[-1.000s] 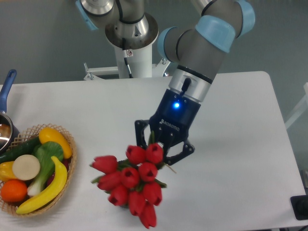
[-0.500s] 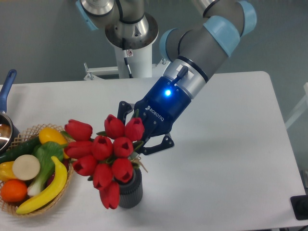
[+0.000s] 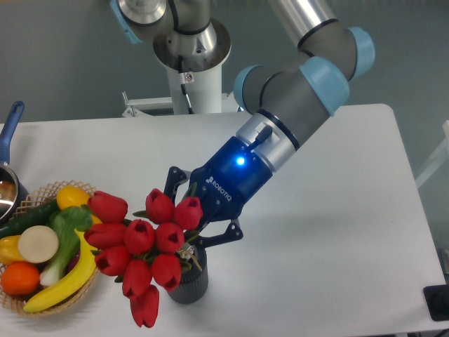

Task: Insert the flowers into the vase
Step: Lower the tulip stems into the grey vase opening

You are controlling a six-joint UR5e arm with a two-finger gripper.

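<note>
Over the last second the gripper has swung the flowers leftward and tipped them over, so the vase, hidden a second ago, now shows beneath them; the heads hang left of the vase, toward the basket; the stems seem to meet the vase's mouth, though whether they are inside it I cannot tell; the jaws are closed round the stems just above the vase; judging from this, insertion has begun but the bunch lies too slanted; it likely needs righting and pushing down before release.
</note>
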